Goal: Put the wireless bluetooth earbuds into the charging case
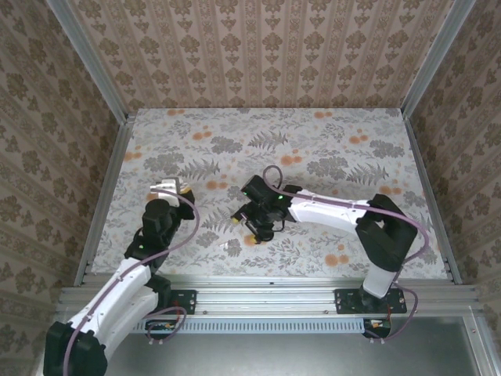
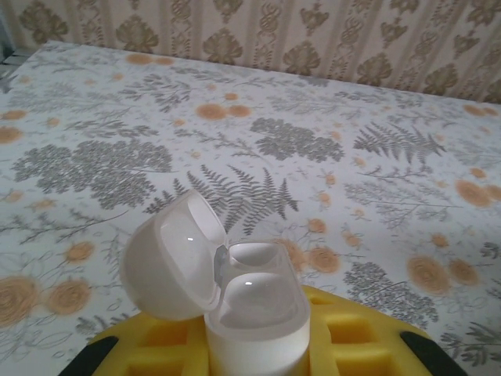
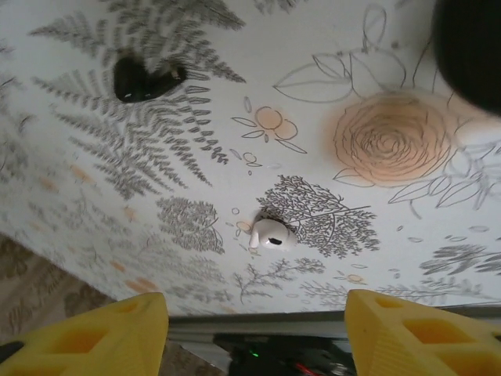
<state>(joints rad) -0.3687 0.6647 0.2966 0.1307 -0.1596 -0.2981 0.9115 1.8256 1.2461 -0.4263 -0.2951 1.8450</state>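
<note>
The charging case point(image 2: 257, 325) is a white glossy pebble standing upright between the yellow fingers of my left gripper point(image 2: 254, 356), which is shut on it. Its lid point(image 2: 168, 262) is swung open to the left, and nothing sits in its two glossy wells. In the top view the left gripper point(image 1: 168, 190) holds the case point(image 1: 162, 187) at the table's left. One white earbud point(image 3: 270, 233) lies on the floral table, apart from my right gripper point(image 3: 254, 313), which hangs open above it with nothing between its yellow fingers point(image 3: 94, 337). From above, that earbud point(image 1: 230, 247) lies just near-left of the right gripper point(image 1: 250, 227).
A small dark shape point(image 3: 145, 77) lies on the fern pattern beyond the earbud. A black rounded body point(image 3: 470, 47) fills the upper right corner of the right wrist view. The aluminium rail point(image 1: 266, 291) runs along the near edge, close to the earbud. Patterned walls enclose the table.
</note>
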